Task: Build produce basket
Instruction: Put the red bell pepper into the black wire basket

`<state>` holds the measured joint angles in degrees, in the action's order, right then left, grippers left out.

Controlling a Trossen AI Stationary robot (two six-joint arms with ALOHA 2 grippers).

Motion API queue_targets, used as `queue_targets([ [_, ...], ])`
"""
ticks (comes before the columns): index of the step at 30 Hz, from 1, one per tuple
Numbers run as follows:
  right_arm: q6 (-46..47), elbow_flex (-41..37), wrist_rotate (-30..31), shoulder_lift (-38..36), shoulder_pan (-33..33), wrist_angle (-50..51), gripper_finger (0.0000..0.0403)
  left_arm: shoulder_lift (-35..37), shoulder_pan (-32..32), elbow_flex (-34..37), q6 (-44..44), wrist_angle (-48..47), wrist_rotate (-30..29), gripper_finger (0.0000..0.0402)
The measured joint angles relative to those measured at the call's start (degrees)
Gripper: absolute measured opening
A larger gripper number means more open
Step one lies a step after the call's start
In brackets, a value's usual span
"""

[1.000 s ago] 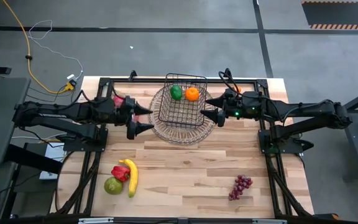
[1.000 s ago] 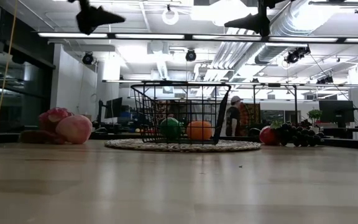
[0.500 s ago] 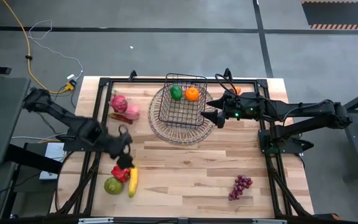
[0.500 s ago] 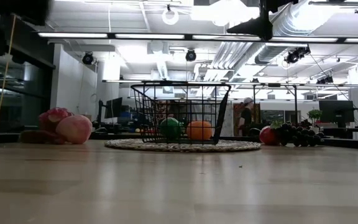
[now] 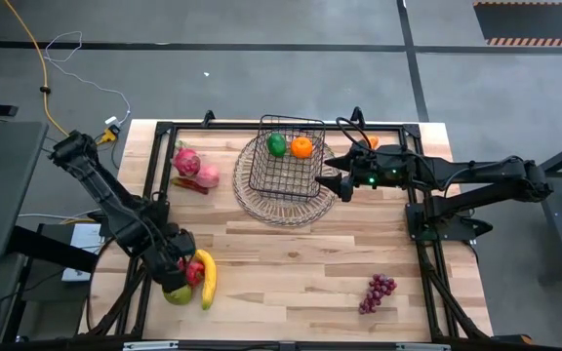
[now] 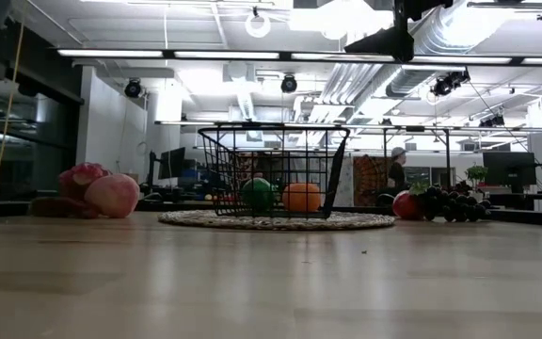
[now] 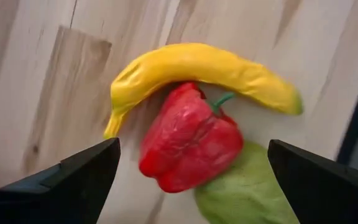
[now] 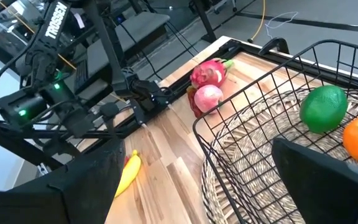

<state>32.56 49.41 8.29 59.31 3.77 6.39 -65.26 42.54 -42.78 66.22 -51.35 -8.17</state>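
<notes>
Left gripper [image 7: 188, 171], jaws wide, hovers above the red pepper [image 7: 188, 143] near the table's left front corner — centre on it, clear of the banana [image 7: 204, 71].

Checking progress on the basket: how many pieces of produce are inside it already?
2: a green fruit and an orange, side by side at the far end of the basket. Nothing else shows inside.

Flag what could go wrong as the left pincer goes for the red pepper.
The open left pincer hangs over a tight cluster: the red pepper touches the banana and a green fruit. Closing may catch or shove a neighbour. The pepper's rounded, glossy skin could slip out. The right pincer sits beside the wire basket, possibly crowding the drop.
</notes>
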Motion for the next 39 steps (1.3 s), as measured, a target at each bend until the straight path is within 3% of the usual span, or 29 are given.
queue_targets([
  [12,0.3,0.0,-0.1,0.0,0.0,1.8,0.0394,-9.2,3.0,0.0,-16.9,1.7,-0.3,0.0399],
  [26,0.6,0.0,0.5,0.0,0.0,2.0,0.0394,-15.2,3.0,0.0,-19.5,3.1,1.6,0.0397],
  [31,0.6,0.0,0.6,0.0,0.0,2.0,0.0394,-15.2,3.0,0.0,-19.5,3.5,1.6,0.0365],
  [39,0.6,0.0,0.6,0.0,0.0,2.0,0.0394,-15.2,2.8,0.0,-20.4,3.5,0.2,0.0275],
])
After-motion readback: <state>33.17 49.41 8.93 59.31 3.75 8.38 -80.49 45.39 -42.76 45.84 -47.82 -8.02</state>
